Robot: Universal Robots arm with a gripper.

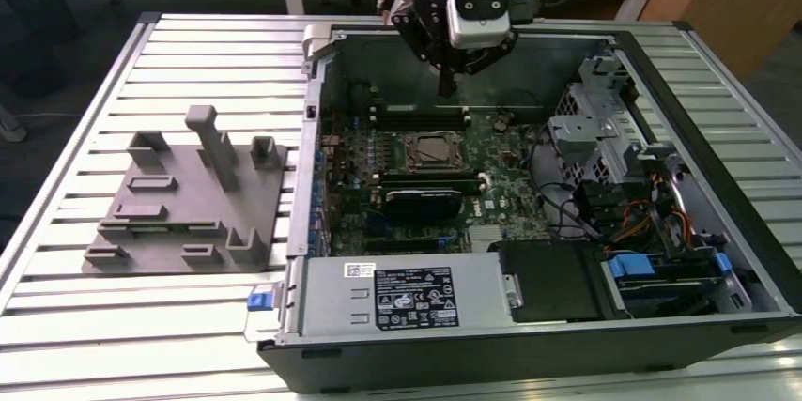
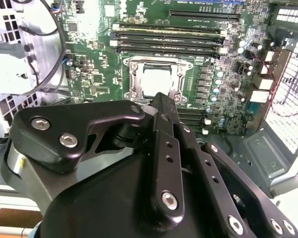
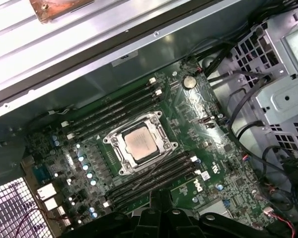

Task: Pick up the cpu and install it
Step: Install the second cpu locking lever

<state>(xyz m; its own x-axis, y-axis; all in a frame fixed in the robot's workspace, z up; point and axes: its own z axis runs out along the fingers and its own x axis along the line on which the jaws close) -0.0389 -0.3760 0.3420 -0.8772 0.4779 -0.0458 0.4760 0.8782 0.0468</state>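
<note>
**Operator:** Ribbed metal tabletop (image 1: 201, 53), open computer case (image 1: 701, 72) lying on it. Where is the part?

**Manual:** You will find the cpu (image 3: 140, 143) seated flat in the socket frame (image 3: 115, 140) at the middle of the motherboard (image 3: 198, 124), between 2 banks of memory slots. It appears as a pale square in both wrist views. The grey fixture block (image 1: 188, 199) sits on the tabletop beside the case, at the exterior view's left.

**Operator:** And the pincer?

**Manual:** Your pincer (image 1: 446, 82) hangs above the board, well apart from the cpu, fingers drawn together on nothing.

**Operator:** Handling?

**Manual:** Judge the cpu light, rigid, thin and smooth-topped, so slippery. Its underside contacts are likely fragile. Take hold at 2 opposite edges only, kept level; never press on the socket.
</note>
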